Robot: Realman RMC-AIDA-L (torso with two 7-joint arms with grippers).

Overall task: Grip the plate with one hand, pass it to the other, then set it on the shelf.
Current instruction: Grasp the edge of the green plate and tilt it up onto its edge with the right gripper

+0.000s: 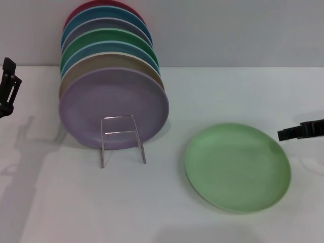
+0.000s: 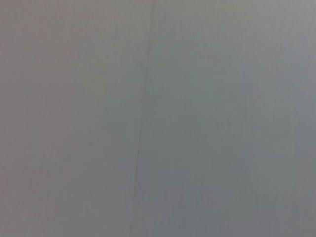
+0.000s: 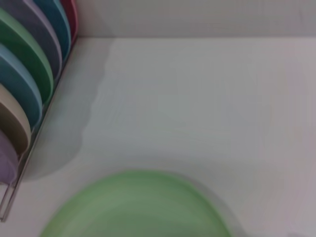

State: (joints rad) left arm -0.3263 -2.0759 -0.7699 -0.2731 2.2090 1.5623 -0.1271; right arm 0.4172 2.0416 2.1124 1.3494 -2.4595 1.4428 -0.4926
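Observation:
The pale mint-green plate (image 1: 238,166) lies flat on the white table at the right; its edge also shows in the right wrist view (image 3: 138,207). The chrome wire shelf (image 1: 121,139) stands at the left, its front loop free, with several coloured plates upright behind it. My right gripper (image 1: 298,131) hangs at the right edge, just beyond the plate's far right rim and apart from it. My left gripper (image 1: 7,86) is at the far left edge, away from everything. The left wrist view shows only a blank grey surface.
Upright plates fill the rack: lavender (image 1: 114,109) in front, then tan, blue, darker green (image 1: 109,38), grey-purple, blue and red at the back. They also show in the right wrist view (image 3: 24,79). A grey wall runs behind the table.

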